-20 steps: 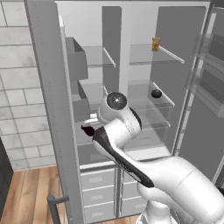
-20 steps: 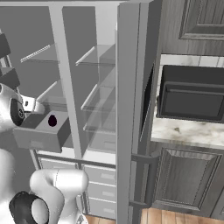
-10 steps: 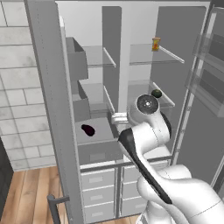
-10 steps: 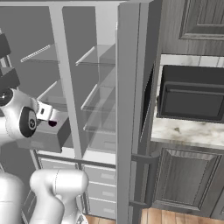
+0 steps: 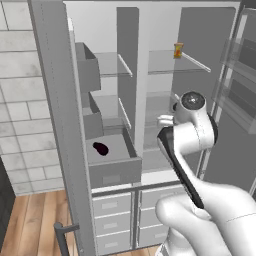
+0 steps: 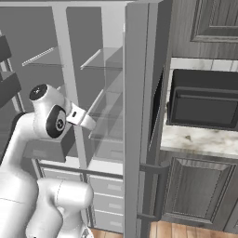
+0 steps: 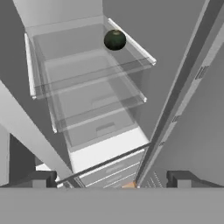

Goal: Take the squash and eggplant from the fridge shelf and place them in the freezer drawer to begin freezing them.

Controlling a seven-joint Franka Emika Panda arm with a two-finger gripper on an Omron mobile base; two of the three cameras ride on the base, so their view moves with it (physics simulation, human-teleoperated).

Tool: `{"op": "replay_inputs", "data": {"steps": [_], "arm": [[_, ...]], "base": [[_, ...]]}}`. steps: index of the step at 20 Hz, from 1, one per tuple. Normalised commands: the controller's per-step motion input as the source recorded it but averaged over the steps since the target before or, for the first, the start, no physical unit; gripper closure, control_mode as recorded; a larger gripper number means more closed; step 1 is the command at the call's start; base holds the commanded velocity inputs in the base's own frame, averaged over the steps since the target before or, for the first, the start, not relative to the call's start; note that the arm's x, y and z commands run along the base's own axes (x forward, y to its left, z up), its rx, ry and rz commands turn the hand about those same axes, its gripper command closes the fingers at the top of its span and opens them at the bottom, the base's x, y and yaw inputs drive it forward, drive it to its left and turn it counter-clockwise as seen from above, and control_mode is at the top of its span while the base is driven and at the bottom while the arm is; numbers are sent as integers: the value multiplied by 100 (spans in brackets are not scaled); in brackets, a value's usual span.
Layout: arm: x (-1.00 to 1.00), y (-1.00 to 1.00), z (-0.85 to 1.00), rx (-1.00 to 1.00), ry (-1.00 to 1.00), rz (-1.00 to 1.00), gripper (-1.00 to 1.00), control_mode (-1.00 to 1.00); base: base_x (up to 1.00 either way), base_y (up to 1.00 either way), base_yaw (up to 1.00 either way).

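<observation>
In the left base view I see the large grey box-shaped freezer drawer (image 5: pixel 114 169) pulled out of the fridge, its flat face panel with the small rectangular recess turned toward me. The small oblong, glossy dark purple-black eggplant (image 5: pixel 100 148) lies on the drawer floor, toward the drawer's 9 o'clock side, apart from the walls as far as I can tell.

The white arm rises from 5 o'clock in that view, and its wrist sits at the right-hand fridge compartment, at 3 o'clock from the drawer. The two-finger gripper (image 7: pixel 112 179) shows in the hand view as two small dark fingertips (image 7: pixel 39 179) near the bottom, standing wide apart with nothing between them.

In the hand view the small roundish dark green squash (image 7: pixel 115 40) sits at 12 o'clock on a clear glass fridge shelf (image 7: pixel 78 74), near that shelf's right edge and well apart from the fingertips. More clear shelves are stacked below it, toward 6 o'clock.

High in the left base view, between 11 and 12 o'clock from the wrist, a small yellow-orange upright item (image 5: pixel 178 50) stands on an upper glass shelf (image 5: pixel 162 62).

In the right base view a dark microwave (image 6: pixel 202 105) sits on a pale stone counter (image 6: pixel 197 140) at 3 o'clock.
</observation>
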Motion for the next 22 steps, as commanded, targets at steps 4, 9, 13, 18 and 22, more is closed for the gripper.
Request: {"op": "replay_inputs", "data": {"steps": [4, 9, 13, 18, 22], "arm": [[34, -70, 17, 5, 9, -11, -100, -100], [8, -14, -3, 0, 0, -1, -100, -100], [54, -9, -23, -1, -3, -1, -100, -100], [55, -18, -2, 0, -2, -1, -100, -100], [64, -16, 0, 0, 0, 0, -100, -100]], "base": [[0, 0, 0], [0, 0, 0], [0, 0, 0], [0, 0, 0], [0, 0, 0]]}}
